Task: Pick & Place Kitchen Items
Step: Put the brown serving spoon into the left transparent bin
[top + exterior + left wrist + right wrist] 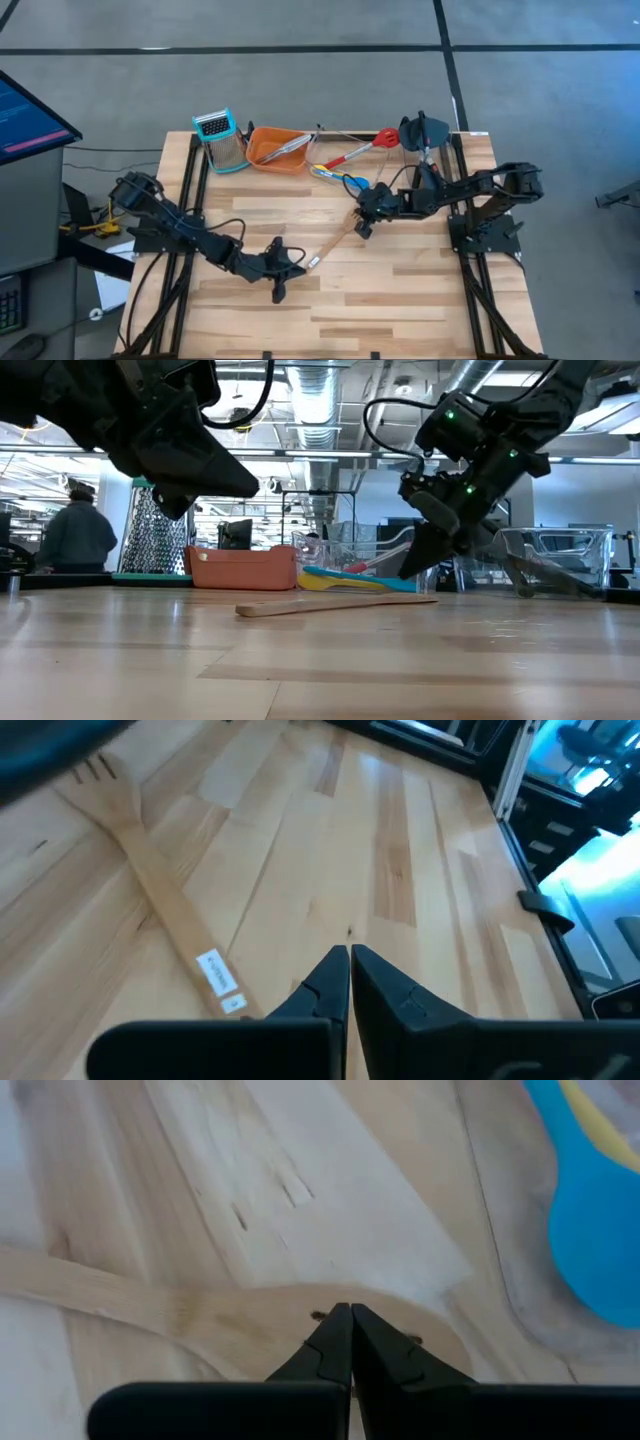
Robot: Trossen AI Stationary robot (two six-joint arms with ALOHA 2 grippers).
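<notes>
Right hand (362, 226), fingers together, over wooden fork-like spatula (335, 241) lying diagonally, tines toward it, handle toward closed left hand (279, 290)

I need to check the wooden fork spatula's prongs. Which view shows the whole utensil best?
The left wrist view: the wooden fork spatula shows from prongs to labelled handle. The high view shows it small, its head under the right claw. The low view shows it edge-on; the right wrist view only its head.

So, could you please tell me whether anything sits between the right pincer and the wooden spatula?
Nothing visible does. The right pincer, shut, hangs directly over the wooden spatula's forked head, with only bare table around it. The blue spoon lies off to one side, clear of the path.
</notes>
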